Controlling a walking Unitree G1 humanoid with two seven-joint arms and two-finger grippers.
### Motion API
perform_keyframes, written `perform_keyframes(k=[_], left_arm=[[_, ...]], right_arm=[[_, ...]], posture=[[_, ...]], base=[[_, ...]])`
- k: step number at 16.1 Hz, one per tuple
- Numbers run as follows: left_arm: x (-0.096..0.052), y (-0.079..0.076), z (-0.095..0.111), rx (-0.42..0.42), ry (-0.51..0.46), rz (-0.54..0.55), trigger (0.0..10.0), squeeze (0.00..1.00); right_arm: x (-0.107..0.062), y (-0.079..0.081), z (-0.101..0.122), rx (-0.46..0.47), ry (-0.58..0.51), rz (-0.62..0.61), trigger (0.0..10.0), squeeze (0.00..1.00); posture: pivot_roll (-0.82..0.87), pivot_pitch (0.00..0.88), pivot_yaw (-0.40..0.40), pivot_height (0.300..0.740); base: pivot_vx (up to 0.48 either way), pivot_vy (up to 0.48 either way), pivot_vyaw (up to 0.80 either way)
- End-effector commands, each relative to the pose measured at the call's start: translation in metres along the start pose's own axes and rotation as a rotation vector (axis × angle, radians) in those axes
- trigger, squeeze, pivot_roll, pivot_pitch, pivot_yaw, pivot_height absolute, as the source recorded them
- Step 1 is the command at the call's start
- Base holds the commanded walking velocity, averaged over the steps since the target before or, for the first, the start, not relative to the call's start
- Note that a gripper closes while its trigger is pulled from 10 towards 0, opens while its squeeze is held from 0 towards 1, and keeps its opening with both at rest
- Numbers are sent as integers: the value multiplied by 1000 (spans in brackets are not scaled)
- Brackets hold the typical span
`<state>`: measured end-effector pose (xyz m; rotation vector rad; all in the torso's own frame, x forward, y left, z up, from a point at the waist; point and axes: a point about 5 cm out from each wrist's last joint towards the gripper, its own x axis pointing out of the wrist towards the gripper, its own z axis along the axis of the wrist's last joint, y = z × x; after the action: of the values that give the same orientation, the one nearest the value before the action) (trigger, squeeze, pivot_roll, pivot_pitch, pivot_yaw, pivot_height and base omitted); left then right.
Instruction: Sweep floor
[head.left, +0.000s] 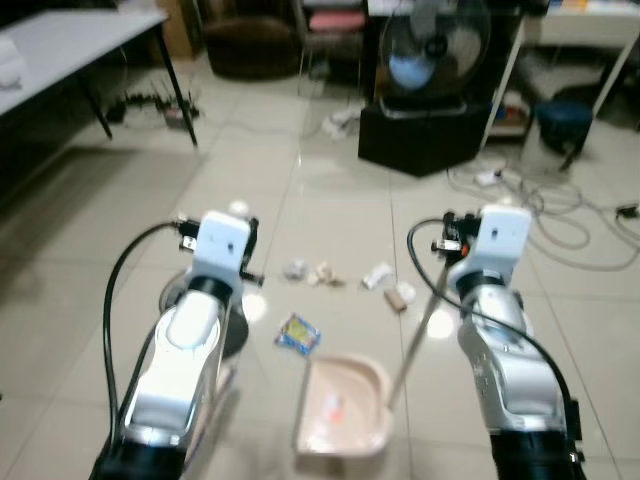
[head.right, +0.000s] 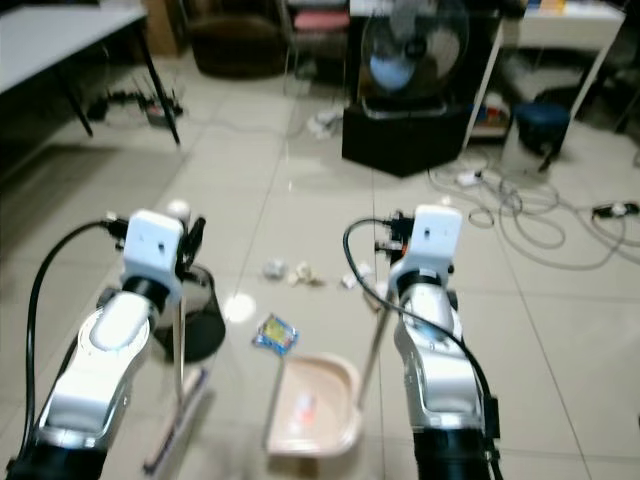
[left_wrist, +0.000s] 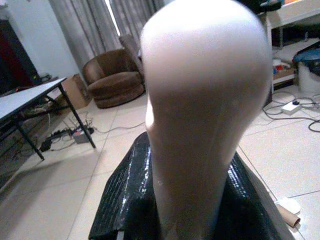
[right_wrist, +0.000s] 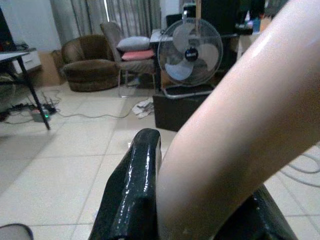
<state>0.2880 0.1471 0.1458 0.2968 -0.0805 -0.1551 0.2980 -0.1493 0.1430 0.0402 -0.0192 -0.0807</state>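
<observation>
Left gripper clamps the broom, right gripper the dustpan handle — short strokes should draw the litter panward.

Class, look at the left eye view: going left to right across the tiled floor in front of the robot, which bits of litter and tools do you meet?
Black bin → blue-and-yellow wrapper → pink dustpan → crumpled white paper → cardboard tube.
</observation>
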Motion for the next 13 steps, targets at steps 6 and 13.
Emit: perform_keyframes(k=[6, 13], left_arm=[[1, 6, 9, -26, -55, 22, 10000, 0], [3, 3, 11, -74, -74, 9, 10000, 0]], right_arm=[[1, 1, 13, 3, -49, -9, 10000, 0], [2, -1, 16, 15, -46, -4, 10000, 0]], posture=[[-94, 0, 49, 740], [-100, 0, 44, 740]], base=[[0, -160, 0], [0, 0, -549]])
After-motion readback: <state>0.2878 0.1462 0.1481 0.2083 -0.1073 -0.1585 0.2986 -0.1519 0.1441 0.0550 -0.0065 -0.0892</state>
